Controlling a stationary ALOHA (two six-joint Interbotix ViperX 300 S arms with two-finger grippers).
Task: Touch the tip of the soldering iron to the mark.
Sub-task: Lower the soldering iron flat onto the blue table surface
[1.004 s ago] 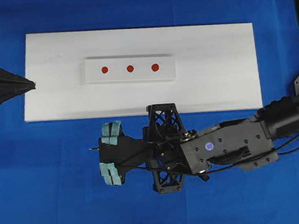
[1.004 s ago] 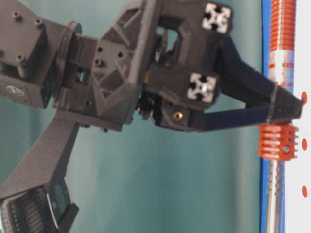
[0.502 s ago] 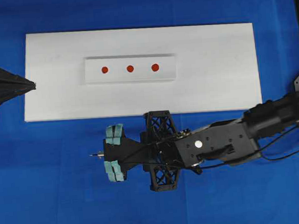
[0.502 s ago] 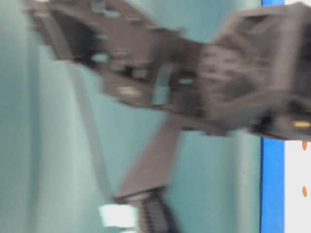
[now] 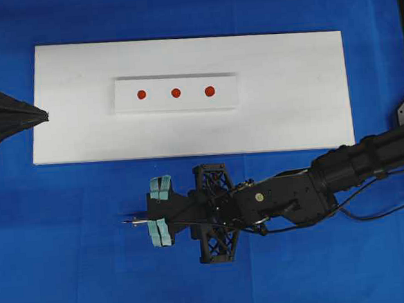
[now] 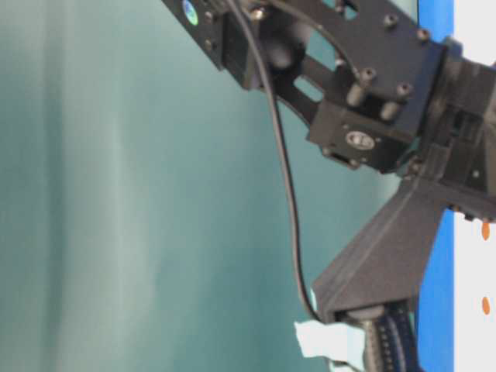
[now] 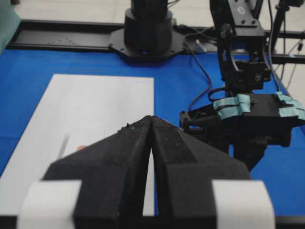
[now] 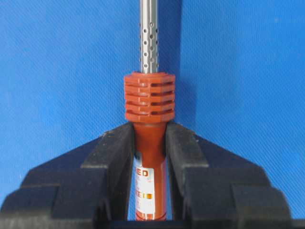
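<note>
Right end effector (image 8: 149, 143) grips the soldering iron (image 8: 148, 157) beside the white board (image 5: 289, 104); left end effector (image 7: 151, 125) closed.

black arm (image 6: 372, 116), black cord (image 6: 283, 178), teal backdrop (image 6: 116, 194)

Between the right pincer's (image 8: 148, 143) matt, grainy black plastic fingers (image 8: 114, 148), the soldering iron (image 8: 148, 95) shows a ribbed, dull red-orange plastic handle. Beyond that pincer runs its perforated, brushed silver metal shaft. Beneath, the worktop (image 8: 57, 71) wears blue woven cloth. Pale teal tape (image 5: 160, 188) wraps the pincer.
</note>
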